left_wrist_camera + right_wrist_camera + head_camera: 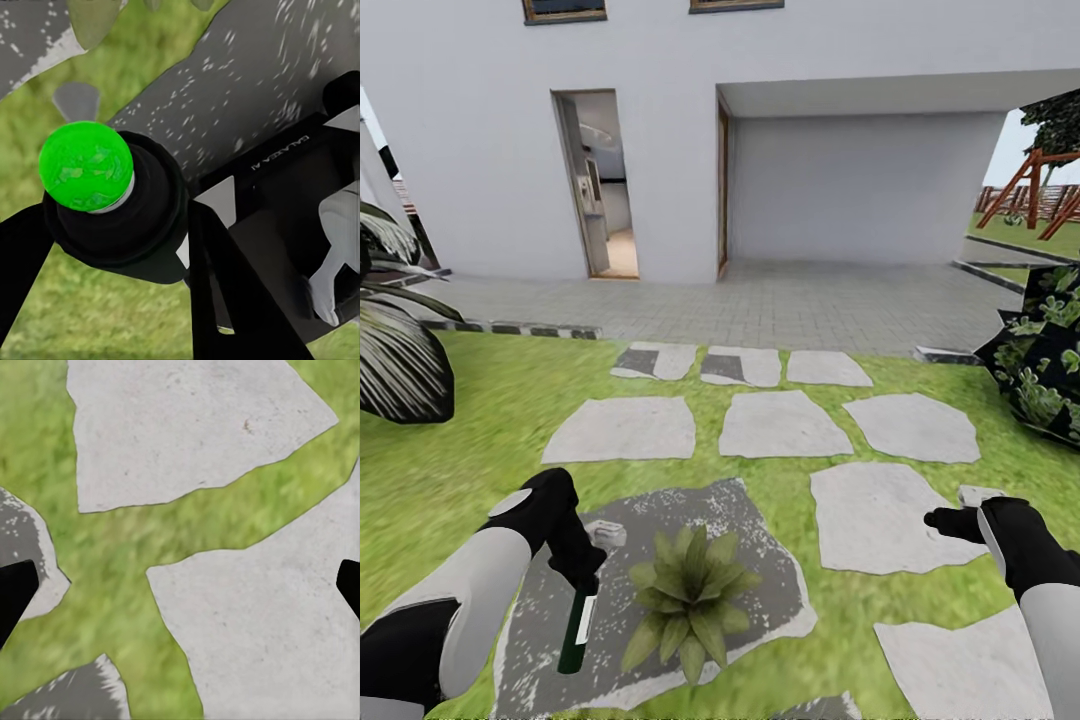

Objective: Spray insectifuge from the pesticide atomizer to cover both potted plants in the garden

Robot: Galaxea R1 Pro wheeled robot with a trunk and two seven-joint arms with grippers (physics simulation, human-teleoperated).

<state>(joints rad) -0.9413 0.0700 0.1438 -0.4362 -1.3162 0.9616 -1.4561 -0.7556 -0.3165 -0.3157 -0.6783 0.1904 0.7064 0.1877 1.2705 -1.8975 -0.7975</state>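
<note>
The pesticide atomizer (577, 628), a slim dark green bottle with a white label, hangs nozzle-down over the mottled grey paved patch (760, 560). My left gripper (586, 583) is shut on it. In the left wrist view its green-dotted top (85, 166) sits between the black fingers (225, 292), with my left gripper (116, 225) closed round the body. One potted plant (688, 592), a low green rosette, stands on the patch just right of the bottle; its leaf tips (94, 22) show beyond the atomizer. My right gripper (948, 522) is open over the stepping stones (262, 615), nothing between its fingertips (15, 585).
Grey stepping stones (785, 424) lead across the lawn to a paved patio (760, 300) and the white house with an open doorway (600, 185). A striped spiky plant (395, 360) stands at the left and a dark leafy shrub (1045, 370) at the right.
</note>
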